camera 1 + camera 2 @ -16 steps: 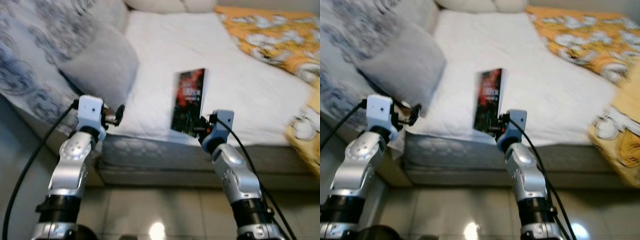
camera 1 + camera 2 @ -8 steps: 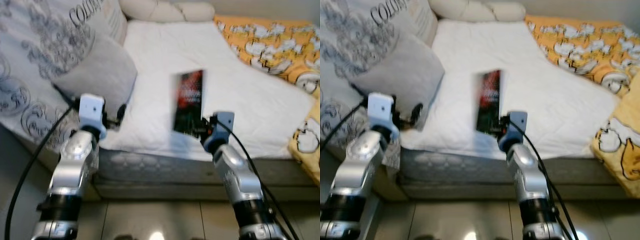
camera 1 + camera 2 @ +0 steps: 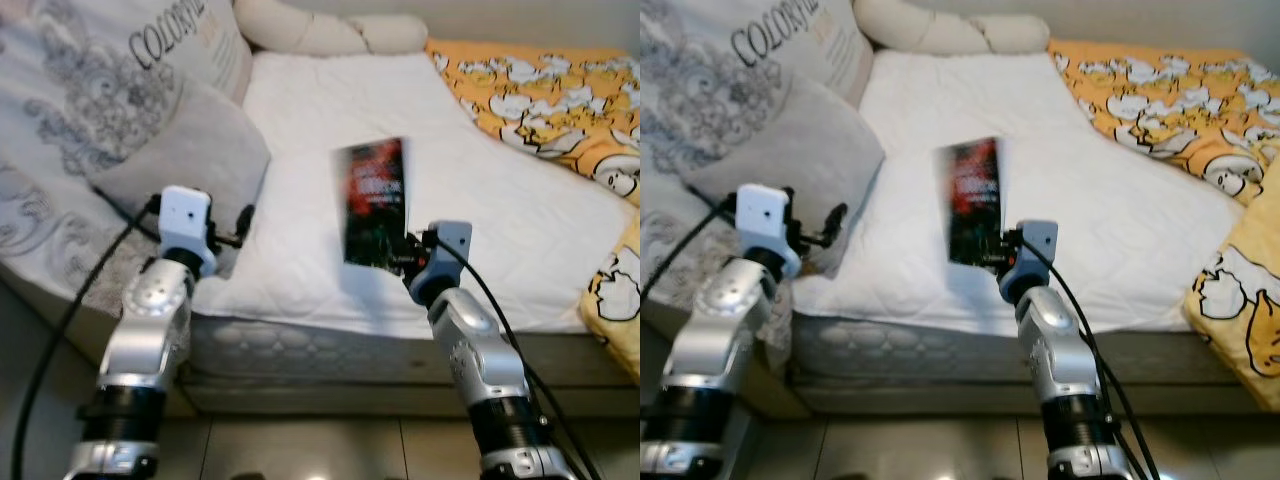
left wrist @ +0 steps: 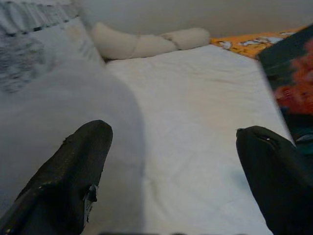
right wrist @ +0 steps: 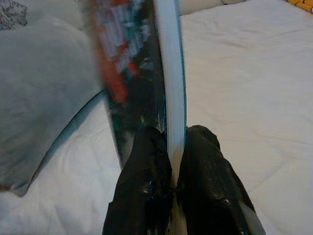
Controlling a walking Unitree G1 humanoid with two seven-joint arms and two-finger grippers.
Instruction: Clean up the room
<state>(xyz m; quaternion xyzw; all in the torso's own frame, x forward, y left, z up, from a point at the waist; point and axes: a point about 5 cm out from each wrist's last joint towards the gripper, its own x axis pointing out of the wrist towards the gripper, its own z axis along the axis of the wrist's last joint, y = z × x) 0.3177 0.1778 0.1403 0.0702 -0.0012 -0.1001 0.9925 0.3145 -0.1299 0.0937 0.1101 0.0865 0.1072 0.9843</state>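
Observation:
A dark book with a red-and-black cover (image 3: 373, 203) stands upright above the near edge of the white bed (image 3: 330, 110). My right gripper (image 3: 398, 262) is shut on its lower edge; in the right wrist view the two black fingers (image 5: 146, 191) pinch the white page block of the book (image 5: 168, 78). My left gripper (image 3: 243, 226) is open, held over the bed's near left corner beside a grey pillow (image 3: 180, 160). In the left wrist view its fingers (image 4: 73, 176) stand wide apart with nothing between them.
A large patterned cushion (image 3: 90, 120) leans at the left. A cream bolster (image 3: 330, 30) lies at the head of the bed. An orange patterned blanket (image 3: 540, 90) covers the right side. The mattress edge (image 3: 320, 345) and tiled floor lie below my arms.
The camera has tilted up and shifted, showing more of the bed's head. The book stays in my right gripper and has turned slightly left. The left gripper stays open.

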